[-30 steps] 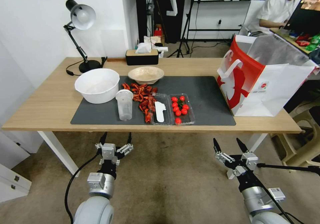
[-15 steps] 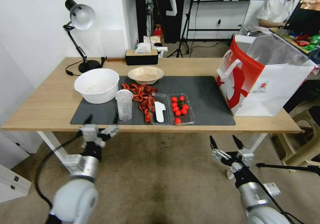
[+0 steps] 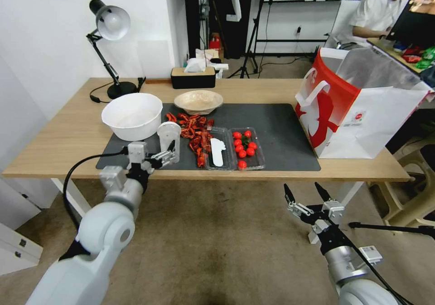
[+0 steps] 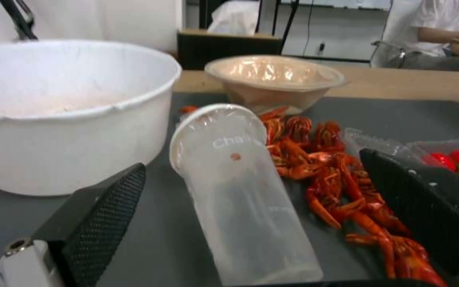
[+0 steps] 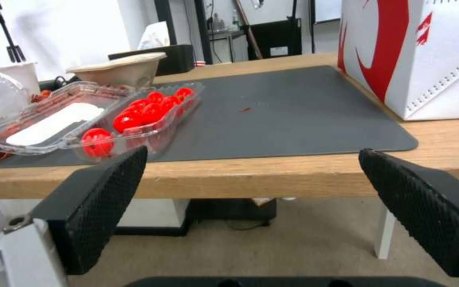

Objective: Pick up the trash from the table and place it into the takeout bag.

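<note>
Up from below the surface (image 3: 68, 146) edge within the last second: left hand (image 3: 154, 156) now at the near rim of the dark mat (image 3: 281, 133), fingers spread wide, nothing gripped. Clear cup (image 3: 169, 135) straight ahead of that hand, between the two open fingers in the wrist view (image 4: 243, 187), apparently leaning away toward the big white bowl (image 3: 132, 114); contact with either pad not certain. Red crayfish shells (image 3: 195, 132) just beyond the cup on the inner-finger side, beige bowl (image 3: 198, 101) farther ahead. Right hand (image 3: 308, 197) low, under the surface edge, open too, hardly shifted. Takeout bag (image 3: 358, 110) well off past the right hand, upright at the far end, mouth open. Likely meaning: approach nearly done, cup lined up as the first piece of trash; closing not yet made, nothing in the bag from this reach.
</note>
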Robot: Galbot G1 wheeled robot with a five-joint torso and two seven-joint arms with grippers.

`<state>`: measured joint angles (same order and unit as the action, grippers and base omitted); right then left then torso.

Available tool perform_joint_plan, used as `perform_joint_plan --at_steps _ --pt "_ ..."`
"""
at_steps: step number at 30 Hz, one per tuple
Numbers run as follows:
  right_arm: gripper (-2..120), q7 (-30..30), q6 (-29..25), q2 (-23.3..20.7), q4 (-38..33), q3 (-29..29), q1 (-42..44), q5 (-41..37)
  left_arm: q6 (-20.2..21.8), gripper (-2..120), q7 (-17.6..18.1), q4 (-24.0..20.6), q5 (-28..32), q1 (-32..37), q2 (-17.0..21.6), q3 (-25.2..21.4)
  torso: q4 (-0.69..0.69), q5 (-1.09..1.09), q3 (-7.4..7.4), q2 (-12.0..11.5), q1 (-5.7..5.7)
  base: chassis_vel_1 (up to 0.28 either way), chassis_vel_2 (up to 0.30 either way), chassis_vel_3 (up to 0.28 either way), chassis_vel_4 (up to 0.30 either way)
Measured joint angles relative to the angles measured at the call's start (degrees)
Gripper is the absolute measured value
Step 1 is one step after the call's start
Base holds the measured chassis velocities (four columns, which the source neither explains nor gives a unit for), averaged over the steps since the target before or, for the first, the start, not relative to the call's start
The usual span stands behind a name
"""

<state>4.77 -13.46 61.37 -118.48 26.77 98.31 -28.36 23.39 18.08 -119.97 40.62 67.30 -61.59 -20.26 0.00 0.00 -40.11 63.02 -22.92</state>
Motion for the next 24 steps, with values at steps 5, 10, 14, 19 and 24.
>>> perform_joint_plan --at_steps 5,10,14,19,24 --pt "100 0.2 0.4 0.5 -0.1 -0.1 -0.1 1.0 3.0 100 4.4 3.9 8.6 -5.7 1.1 2.4 0.0 0.0 0.0 0.0 0.0 0.0 0.0 0.0 0.0" --pt "100 0.2 0.5 1.1 0.0 -0.1 0.0 2.0 4.4 100 7.1 6.9 12.2 -10.4 1.1 4.3 0.0 0.0 0.0 0.0 0.0 0.0 0.0 0.0 0.0" --pt "100 0.4 0.5 1.5 0.2 0.0 0.4 2.5 6.0 100 8.5 9.3 14.5 -14.2 0.7 5.9 -0.01 0.01 0.0 0.0 0.0 0.0 0.0 0.0 0.0" --pt "100 0.6 0.5 1.5 0.3 0.5 0.7 2.6 7.7 100 9.7 11.0 15.9 -16.6 0.3 7.1 0.0 0.01 0.0 0.0 0.0 0.0 0.0 0.0 0.0" --pt "100 0.7 0.5 1.6 0.3 0.6 0.9 2.8 10.9 100 12.7 13.6 18.8 -18.9 -0.6 8.3 0.0 0.01 0.01 0.0 0.0 0.0 0.0 0.0 0.0"
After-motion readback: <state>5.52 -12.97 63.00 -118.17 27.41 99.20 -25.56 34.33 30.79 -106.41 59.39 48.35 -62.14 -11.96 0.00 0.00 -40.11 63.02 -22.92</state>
